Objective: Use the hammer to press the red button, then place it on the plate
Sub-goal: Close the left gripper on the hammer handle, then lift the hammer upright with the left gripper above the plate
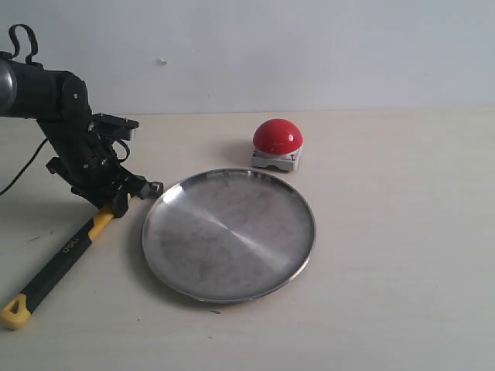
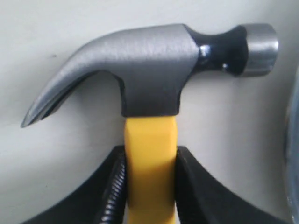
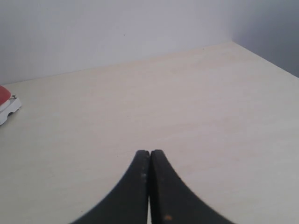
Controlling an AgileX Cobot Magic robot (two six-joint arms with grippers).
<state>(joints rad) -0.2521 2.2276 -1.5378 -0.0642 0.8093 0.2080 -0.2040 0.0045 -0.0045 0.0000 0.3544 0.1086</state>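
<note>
The hammer [image 1: 62, 259] lies on the table left of the plate [image 1: 229, 234], with its black handle and yellow looped end toward the front left corner. My left gripper [image 1: 116, 202] stands over its head end. In the left wrist view the dark metal head [image 2: 149, 65] rests on the table, and my left gripper [image 2: 150, 154] is shut on the yellow neck, one finger pressed against each side. The red button [image 1: 277, 136] sits behind the plate, apart from both. My right gripper [image 3: 150, 153] is shut and empty over bare table, and the red button [image 3: 3, 93] shows at the edge of its view.
The plate's rim [image 2: 293, 140] lies just beyond the hammer's striking face in the left wrist view. A pale wall runs along the back of the table. The right arm does not appear in the exterior view.
</note>
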